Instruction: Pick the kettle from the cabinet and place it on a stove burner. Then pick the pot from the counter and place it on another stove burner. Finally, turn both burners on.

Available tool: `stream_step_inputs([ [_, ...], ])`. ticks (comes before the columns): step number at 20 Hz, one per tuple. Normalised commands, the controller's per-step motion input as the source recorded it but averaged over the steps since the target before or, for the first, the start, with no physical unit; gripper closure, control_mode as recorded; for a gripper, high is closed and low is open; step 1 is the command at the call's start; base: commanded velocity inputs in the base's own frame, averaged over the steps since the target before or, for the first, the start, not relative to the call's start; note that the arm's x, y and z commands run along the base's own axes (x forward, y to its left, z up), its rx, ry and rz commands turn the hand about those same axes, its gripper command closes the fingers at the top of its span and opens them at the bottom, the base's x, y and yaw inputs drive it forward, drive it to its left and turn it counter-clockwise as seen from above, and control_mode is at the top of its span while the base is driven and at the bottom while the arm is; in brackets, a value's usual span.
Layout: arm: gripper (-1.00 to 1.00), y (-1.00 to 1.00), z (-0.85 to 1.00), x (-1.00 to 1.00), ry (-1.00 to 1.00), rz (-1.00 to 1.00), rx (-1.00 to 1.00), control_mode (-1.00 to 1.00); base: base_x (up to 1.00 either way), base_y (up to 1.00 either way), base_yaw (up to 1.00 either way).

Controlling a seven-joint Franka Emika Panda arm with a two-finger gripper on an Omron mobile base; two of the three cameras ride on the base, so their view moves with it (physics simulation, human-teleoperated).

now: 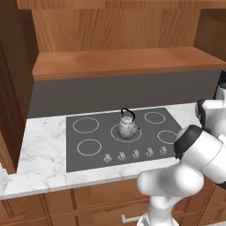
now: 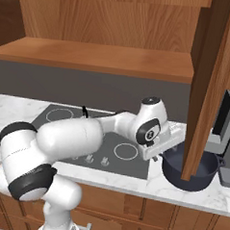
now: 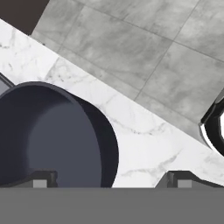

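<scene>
The silvery kettle (image 1: 127, 128) with its black loop handle stands upright on the middle burner of the dark cooktop (image 1: 88, 132). In the right base view only the kettle's handle (image 2: 84, 111) shows behind my arm. The wide dark pot (image 2: 190, 170) sits on the marble counter (image 2: 156, 184) right of the cooktop, partly hidden by the cabinet's open door (image 2: 210, 89). My gripper (image 2: 162, 153) hovers at the pot's left rim. In the hand view the gripper (image 3: 111, 181) is open, its fingertips (image 3: 41, 179) straddling the near wall of the pot (image 3: 48, 135).
The brown cabinet shelf (image 1: 123, 62) hangs over the cooktop. A row of knobs (image 1: 134, 154) lines the cooktop's front edge. A dark grey appliance (image 2: 227, 143) stands close right of the pot. Grey floor tiles (image 3: 131, 43) show beyond the counter edge (image 3: 144, 144).
</scene>
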Motion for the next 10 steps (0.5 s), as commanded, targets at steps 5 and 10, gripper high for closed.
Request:
stream_step_inputs([
  [5, -1.0, -0.15, -0.33, 0.0, 0.0, -0.04, 0.03, -1.0, 0.0, 0.0, 0.0],
  [10, -1.0, -0.16, -0.27, 0.04, -0.01, -0.06, 0.04, -1.0, 0.0, 0.0, 0.0],
])
